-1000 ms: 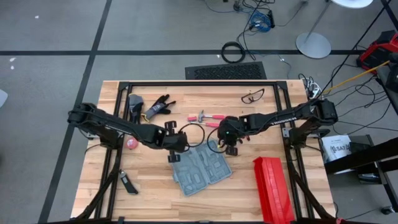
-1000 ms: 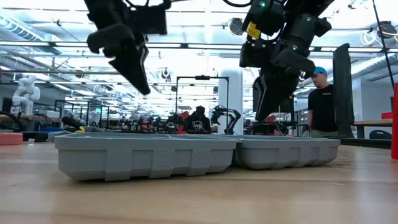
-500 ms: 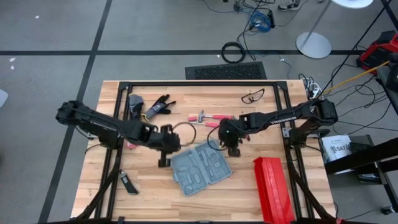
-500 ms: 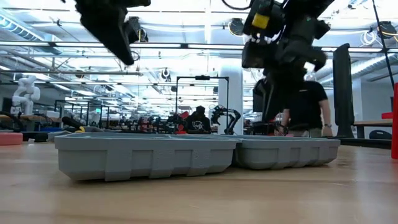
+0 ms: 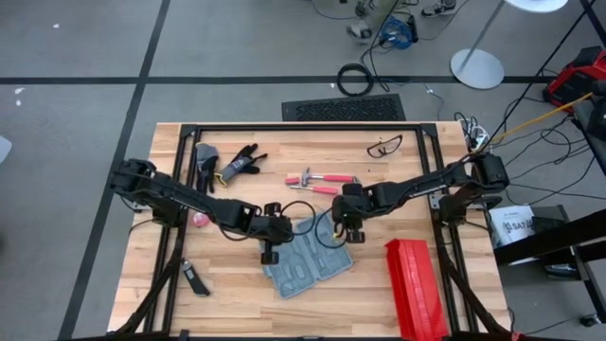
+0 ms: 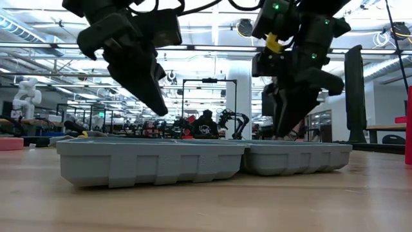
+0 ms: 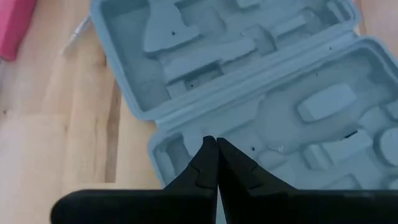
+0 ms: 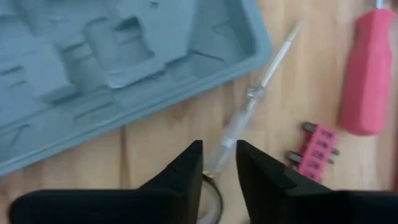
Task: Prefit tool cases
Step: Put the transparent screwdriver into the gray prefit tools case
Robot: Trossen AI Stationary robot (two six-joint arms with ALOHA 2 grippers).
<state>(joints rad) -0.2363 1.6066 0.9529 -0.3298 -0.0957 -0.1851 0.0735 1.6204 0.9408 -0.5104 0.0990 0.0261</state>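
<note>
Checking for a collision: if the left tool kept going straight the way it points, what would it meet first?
Most likely the open tool case: the shut left tool points at its moulded grey slots near the hinge, though the gap between them is hard to judge.

Blue-grey tool case on pale wood table
Red ribbed box at four o'clock; pink-handled screwdriver; black gloves.

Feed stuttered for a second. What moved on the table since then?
The left gripper swung out to the left, then came back, now shut over the case's left edge. The right gripper shifted slightly toward the case's far right corner, its fingers opening a little; it holds nothing. The case, red box and pink screwdriver stayed put.
</note>
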